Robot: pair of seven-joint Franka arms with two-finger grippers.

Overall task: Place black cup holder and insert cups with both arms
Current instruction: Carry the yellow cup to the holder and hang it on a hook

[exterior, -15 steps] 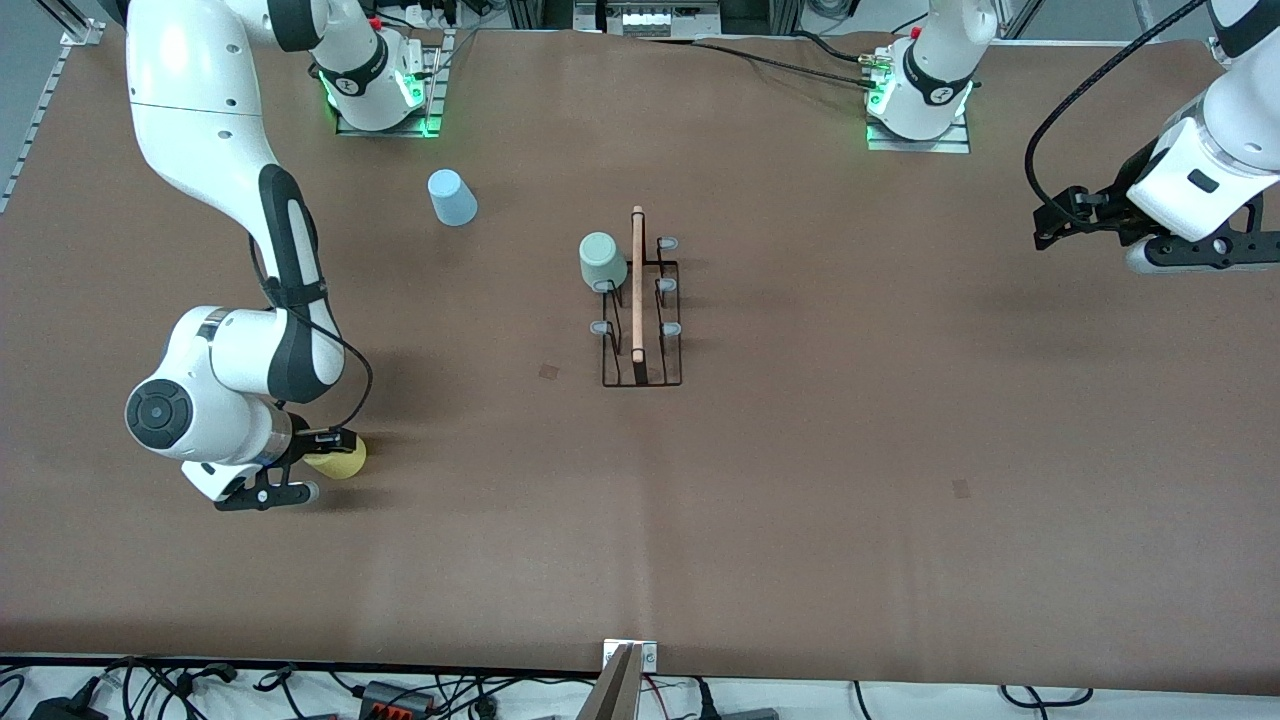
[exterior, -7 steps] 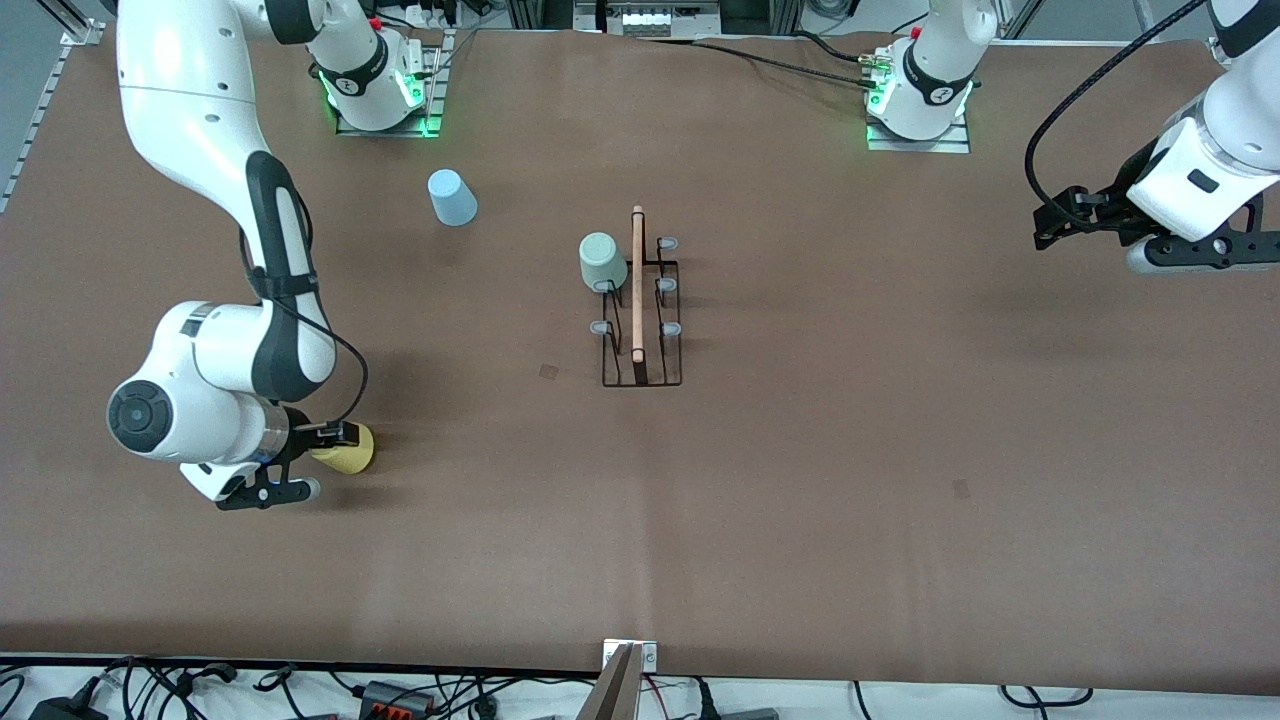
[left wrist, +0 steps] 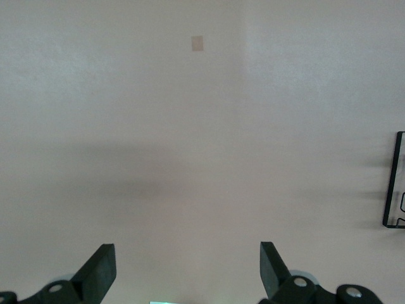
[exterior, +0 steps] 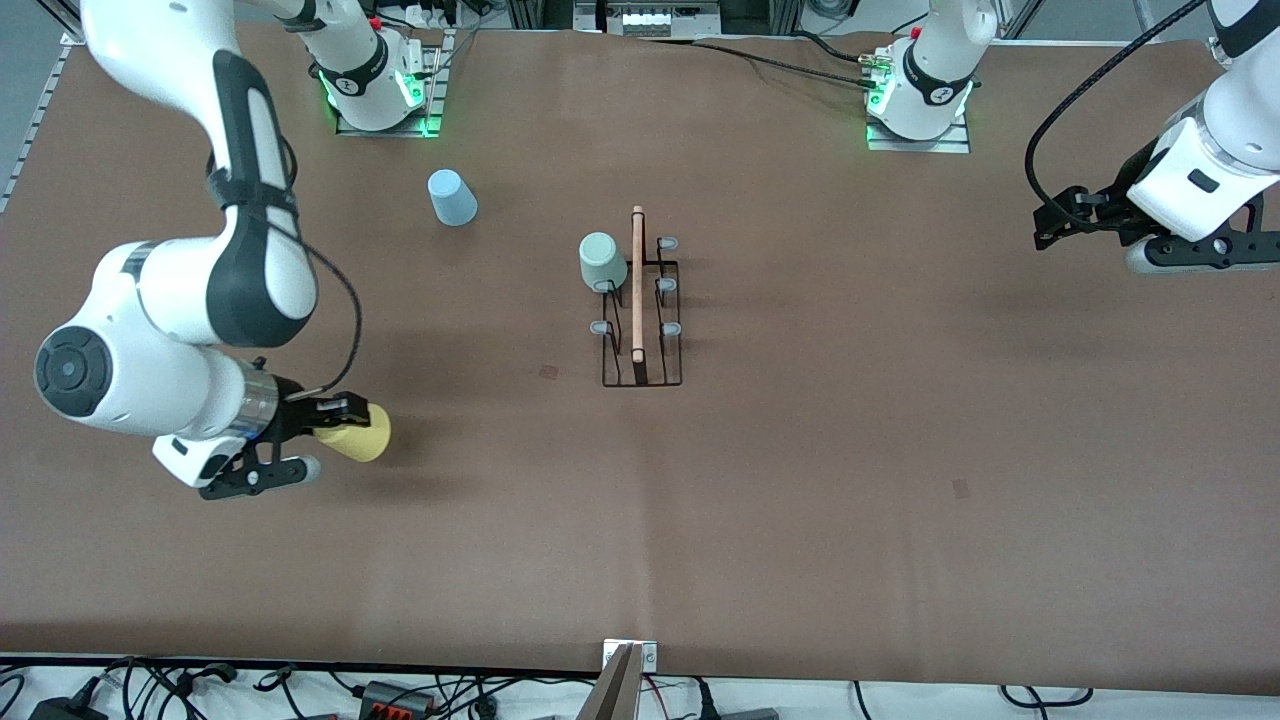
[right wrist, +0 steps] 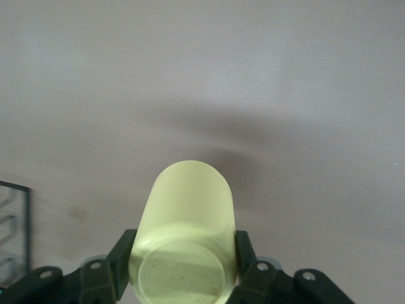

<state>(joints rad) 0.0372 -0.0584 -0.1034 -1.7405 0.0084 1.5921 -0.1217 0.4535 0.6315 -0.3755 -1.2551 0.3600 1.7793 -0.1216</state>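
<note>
We note two arms with glossy white shells and dark grey joint sections. The right arm (exterior: 170,330) has a round dark cap on its wrist joint and a thin black cable looping along the forearm. The left arm (exterior: 1215,150) carries a thicker black cable arcing to its wrist. Both bases glow green on metal plates. The right gripper (exterior: 335,425) and the left gripper (exterior: 1050,225) are black, with visible screw holes.
</note>
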